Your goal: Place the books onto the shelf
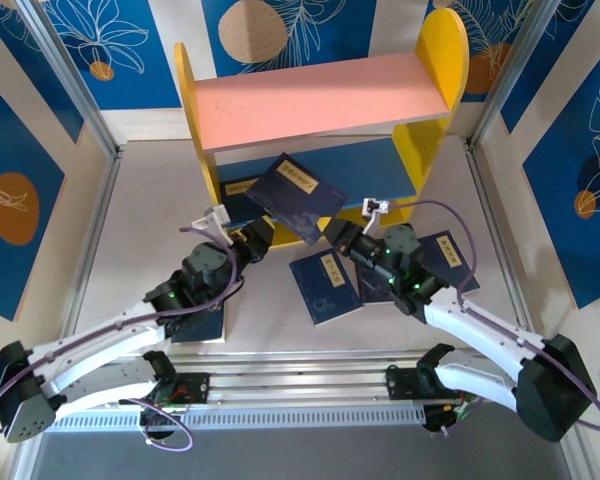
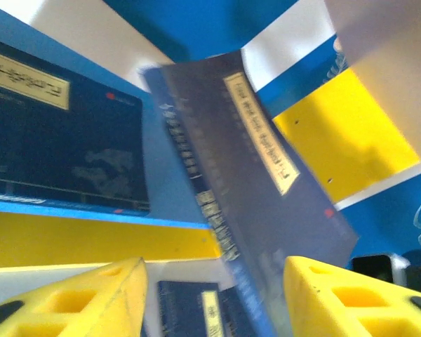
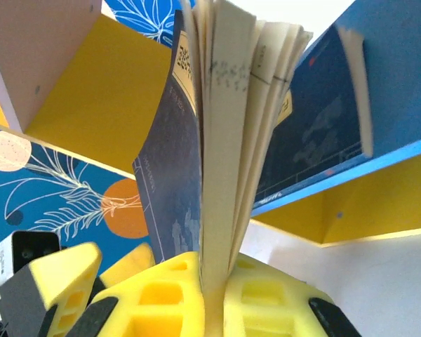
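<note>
**Right claw grips a book at the shelf, left claw stands apart**

The right gripper is clamped on the held book. In its wrist view the yellow pads press together on the book's bottom edge, and the pages fan out above them. The held book hangs tilted in front of the shelf. Its upper part is over the blue board and below the pink board, with the cover and tan label turned up to the top camera.

The left gripper sits just beside the held book's lower left edge. In its wrist view the two fingers stand well apart. The held book's lower end runs down between them, nearer the right one; I cannot tell whether it touches that finger.

A second book rests on the blue board, towards its left end.

Other books lie flat on the table:
- the middle book, between the two arms
- the right book, just beyond the right arm
- the left book, partly under the left arm
</note>
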`<state>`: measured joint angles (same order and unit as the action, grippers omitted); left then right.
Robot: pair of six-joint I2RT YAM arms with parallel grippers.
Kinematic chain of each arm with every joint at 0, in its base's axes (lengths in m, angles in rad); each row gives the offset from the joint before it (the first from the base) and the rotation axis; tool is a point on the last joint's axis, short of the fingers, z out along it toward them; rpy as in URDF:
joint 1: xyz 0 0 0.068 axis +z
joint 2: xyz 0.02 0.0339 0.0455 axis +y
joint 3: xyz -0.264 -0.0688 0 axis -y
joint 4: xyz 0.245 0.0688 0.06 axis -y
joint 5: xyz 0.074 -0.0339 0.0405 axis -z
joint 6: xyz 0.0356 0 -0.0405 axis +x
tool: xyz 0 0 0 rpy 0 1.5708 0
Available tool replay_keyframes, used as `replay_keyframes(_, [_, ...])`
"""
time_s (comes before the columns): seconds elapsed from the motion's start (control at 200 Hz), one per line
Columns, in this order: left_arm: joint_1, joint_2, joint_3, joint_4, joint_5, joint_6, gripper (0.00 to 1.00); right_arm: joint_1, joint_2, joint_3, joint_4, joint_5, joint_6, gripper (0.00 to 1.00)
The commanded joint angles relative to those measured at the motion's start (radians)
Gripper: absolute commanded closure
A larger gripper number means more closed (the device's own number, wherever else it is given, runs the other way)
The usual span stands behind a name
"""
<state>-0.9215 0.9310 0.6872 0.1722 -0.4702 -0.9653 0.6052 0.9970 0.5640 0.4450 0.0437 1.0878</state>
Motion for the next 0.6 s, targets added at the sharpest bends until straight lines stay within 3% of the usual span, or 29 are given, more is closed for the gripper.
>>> replay_keyframes(0.0, [-0.007, -0.052, 0.102, -0.301, 0.026, 0.078, 0.44, -0.083, -0.074, 0.067, -0.12, -0.127, -0.124, 0.96])
replay_keyframes(0.09, [-0.007, -0.045, 0.194, -0.563, 0.036, 0.097, 0.45, -0.174, -0.09, 0.117, -0.231, -0.237, -0.19, 0.96])
replay_keyframes(0.175, [-0.007, -0.046, 0.231, -0.69, 0.069, 0.113, 0.47, -0.236, -0.074, 0.178, -0.326, -0.326, -0.26, 0.96])
replay_keyframes(0.31, [-0.007, -0.048, 0.265, -0.804, 0.093, 0.139, 0.48, -0.295, 0.004, 0.3, -0.459, -0.459, -0.383, 0.96])
replay_keyframes(0.595, [-0.007, -0.068, 0.332, -0.916, -0.016, 0.232, 0.45, -0.343, 0.24, 0.533, -0.646, -0.657, -0.616, 0.96])
